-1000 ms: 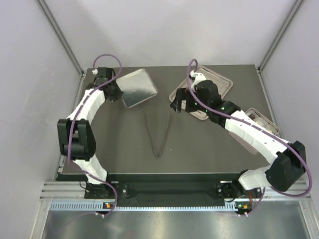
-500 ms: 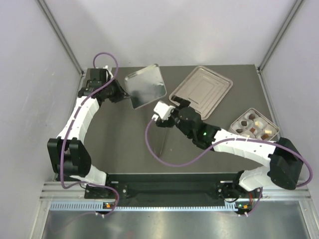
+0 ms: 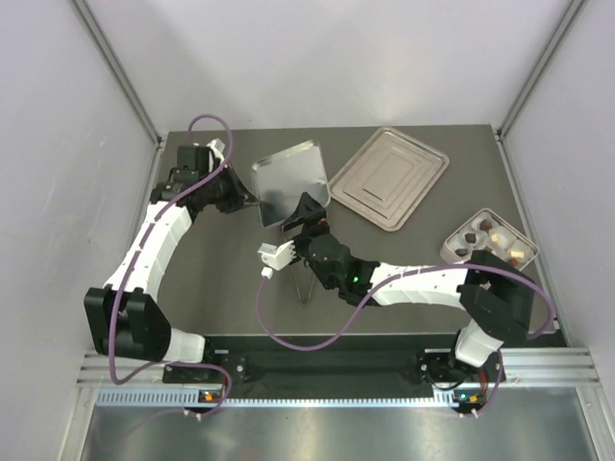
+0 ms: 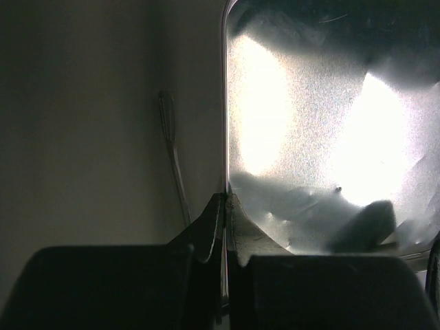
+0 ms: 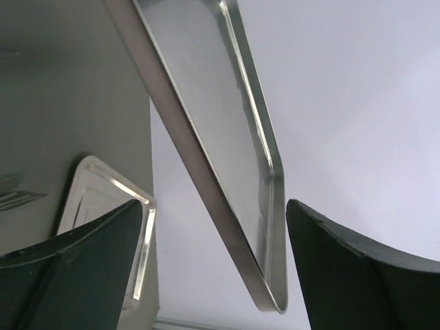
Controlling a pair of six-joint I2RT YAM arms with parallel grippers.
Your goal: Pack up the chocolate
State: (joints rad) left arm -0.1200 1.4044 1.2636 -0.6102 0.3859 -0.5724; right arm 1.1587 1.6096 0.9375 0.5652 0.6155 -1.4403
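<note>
The left arm is being held bent and reaching away from its base. The left gripper (image 3: 252, 199) is being kept pinched on the edge of a silver tray (image 3: 288, 178), which is being carried tilted. The right arm is being held stretched high across the table (image 3: 221, 279). The jaws of the right gripper (image 3: 303, 211) are being held spread, with the tray's rim between them and no contact visible. The chocolate (image 3: 490, 240) is sitting in a small container (image 3: 452, 252), well to the right of both pairs of jaws.

Table (image 3: 221, 288) with tray (image 3: 389, 178), tongs (image 3: 306, 296), box (image 3: 445, 252) of chocolate (image 3: 469, 236)
</note>
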